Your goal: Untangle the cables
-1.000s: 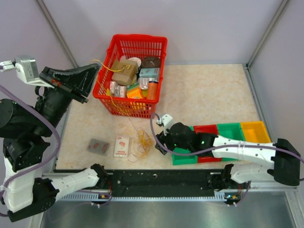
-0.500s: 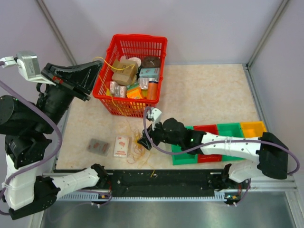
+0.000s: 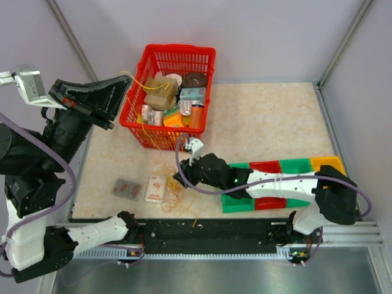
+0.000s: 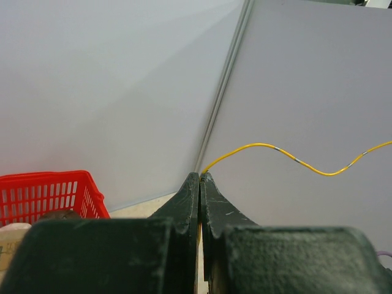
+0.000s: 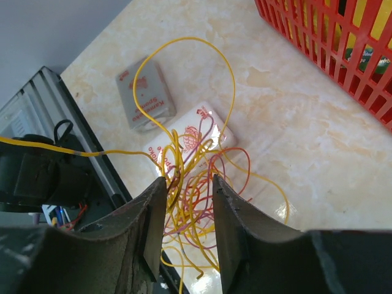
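Note:
The cables [image 3: 171, 193] are a loose tangle of thin yellow, orange and red loops on the table, next to a white packet. My right gripper [image 3: 181, 179] hangs low over the tangle. In the right wrist view its jaws stand apart with several strands of the cables [image 5: 197, 184] between the fingers [image 5: 153, 208]; right gripper [image 5: 188, 182] open. My left gripper [image 3: 125, 84] is raised at the far left beside the basket, shut on one yellow wire [image 3: 142, 85] that runs across the basket. In the left wrist view that yellow wire [image 4: 275, 149] leaves the shut left gripper [image 4: 200, 175].
A red basket [image 3: 177, 49] full of packages stands at the back. A grey packet [image 3: 127, 188] and a white packet [image 3: 156, 188] lie left of the tangle. Red [image 3: 265, 166], green [image 3: 295, 165] and yellow [image 3: 323, 162] bins sit under the right arm. The black rail [image 3: 208, 231] borders the near edge.
My right gripper has moved left from the bins to the tangle, and its jaws have narrowed around the strands. The left gripper stays shut on the yellow wire, barely shifted.

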### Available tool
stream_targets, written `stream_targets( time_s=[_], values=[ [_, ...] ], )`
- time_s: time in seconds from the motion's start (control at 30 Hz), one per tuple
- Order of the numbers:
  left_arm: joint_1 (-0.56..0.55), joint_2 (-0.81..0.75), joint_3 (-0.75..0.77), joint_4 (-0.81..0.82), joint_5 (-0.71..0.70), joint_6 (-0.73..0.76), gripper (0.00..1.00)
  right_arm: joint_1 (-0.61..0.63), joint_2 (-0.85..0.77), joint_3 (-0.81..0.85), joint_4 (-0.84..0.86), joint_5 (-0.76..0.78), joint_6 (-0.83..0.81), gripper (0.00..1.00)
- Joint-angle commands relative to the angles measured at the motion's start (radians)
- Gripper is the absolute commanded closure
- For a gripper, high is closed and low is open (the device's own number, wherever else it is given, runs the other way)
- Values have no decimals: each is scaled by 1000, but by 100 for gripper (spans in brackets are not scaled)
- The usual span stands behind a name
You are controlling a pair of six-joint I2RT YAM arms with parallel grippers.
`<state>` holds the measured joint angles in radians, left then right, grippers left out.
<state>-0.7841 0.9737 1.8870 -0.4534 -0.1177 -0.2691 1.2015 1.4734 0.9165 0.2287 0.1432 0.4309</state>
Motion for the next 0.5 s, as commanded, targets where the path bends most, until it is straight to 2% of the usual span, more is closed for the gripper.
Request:
stream_targets(
  time_s=[0.0,0.4,0.43,0.47],
  values=[
    [2,22,29,68,30,-18,100,20,16,8,54,-7,6,61],
    [2,25,30,71,30,-16,100,18,94,51,96,-54,-3,61],
    [3,25,35,71,30,-15,100,18,100,56,103,-48,-7,64],
    [2,25,37,71,29,-13,100,20,105,58,104,-31,-7,72]
  ],
)
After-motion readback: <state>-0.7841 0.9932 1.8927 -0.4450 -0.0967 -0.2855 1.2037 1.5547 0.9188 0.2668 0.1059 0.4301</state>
